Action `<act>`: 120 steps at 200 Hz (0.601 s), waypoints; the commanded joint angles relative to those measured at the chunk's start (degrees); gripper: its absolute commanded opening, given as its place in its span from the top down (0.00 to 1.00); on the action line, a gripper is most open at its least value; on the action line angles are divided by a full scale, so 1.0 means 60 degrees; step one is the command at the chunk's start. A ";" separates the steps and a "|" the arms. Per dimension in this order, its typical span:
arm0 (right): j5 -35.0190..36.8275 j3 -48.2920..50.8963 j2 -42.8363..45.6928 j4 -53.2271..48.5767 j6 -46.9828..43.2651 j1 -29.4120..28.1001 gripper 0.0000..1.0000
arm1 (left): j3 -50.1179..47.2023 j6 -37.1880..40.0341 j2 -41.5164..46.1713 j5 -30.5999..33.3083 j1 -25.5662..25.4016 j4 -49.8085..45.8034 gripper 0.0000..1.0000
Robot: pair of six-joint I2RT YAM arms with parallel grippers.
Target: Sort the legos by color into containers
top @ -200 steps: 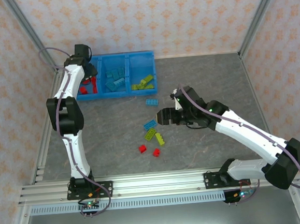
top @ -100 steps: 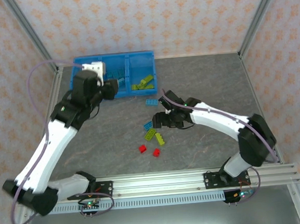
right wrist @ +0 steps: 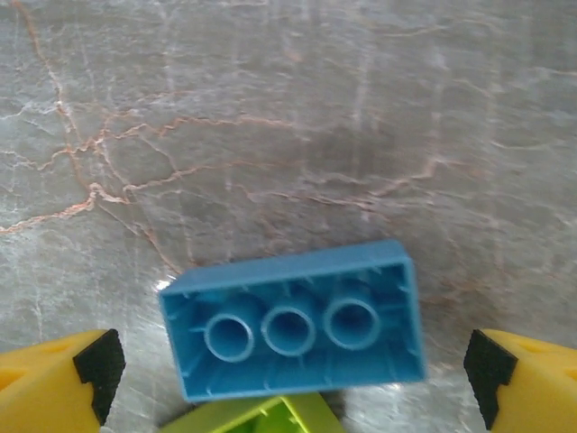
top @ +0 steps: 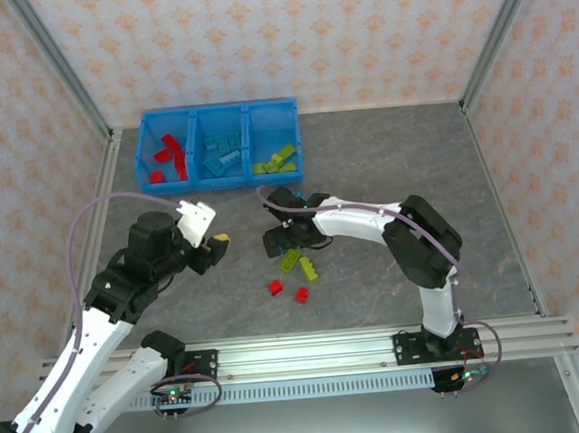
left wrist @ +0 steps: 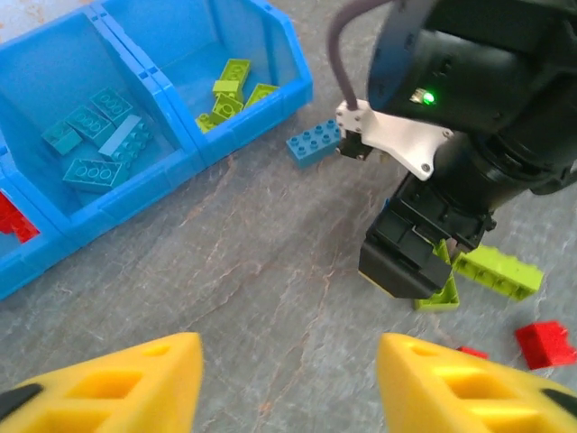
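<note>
The containers [top: 198, 179] stand at the back left as one blue tray, with red legos [top: 168, 158] in the left compartment, blue ones [top: 222, 154] in the middle and green ones [top: 276, 160] in the right. My right gripper [right wrist: 293, 379] is open, straddling an upside-down blue lego [right wrist: 293, 329] that lies on the table against a green one [right wrist: 261, 419]. In the top view the right gripper [top: 278, 243] hangs over the loose pile. My left gripper [left wrist: 288, 379] is open over bare table, left of the pile.
Loose on the table are two green legos [top: 291, 260] [top: 308, 268] and two red ones [top: 275, 288] [top: 302, 295]. Another blue lego [left wrist: 315, 144] lies just in front of the tray's right compartment. The right arm's forearm arches across the table's middle.
The left arm has swung from the tray's red compartment down to the mid-left table. The right gripper has moved left over the blue lego and opened wider.
</note>
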State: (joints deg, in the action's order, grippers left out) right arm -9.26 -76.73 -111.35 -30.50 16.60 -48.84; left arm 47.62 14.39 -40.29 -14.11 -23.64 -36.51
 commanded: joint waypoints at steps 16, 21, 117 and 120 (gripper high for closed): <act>0.0688 -0.0681 -0.0603 -0.0570 -0.0203 -0.0180 0.21 | -0.0834 0.0849 0.0783 0.0846 -0.0001 0.0588 0.29; 0.0713 -0.0725 -0.0621 -0.0657 -0.0060 -0.0180 0.26 | -0.0878 0.0857 0.0845 0.0960 -0.0002 0.0540 0.27; 0.2847 -0.2947 0.0536 0.1728 -0.0965 -0.0118 0.44 | -0.0554 -0.0786 0.1015 0.4466 0.0051 0.0484 0.07; 0.2958 -0.3104 0.0377 0.1908 -0.1110 -0.0110 0.44 | -0.0540 -0.0831 0.1017 0.4568 0.0048 0.0476 0.07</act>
State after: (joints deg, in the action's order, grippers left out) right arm 0.38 -89.43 -107.33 -28.75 15.84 -49.71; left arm 42.50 13.10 -34.63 2.94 -23.64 -35.00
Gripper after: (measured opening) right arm 0.608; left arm 0.922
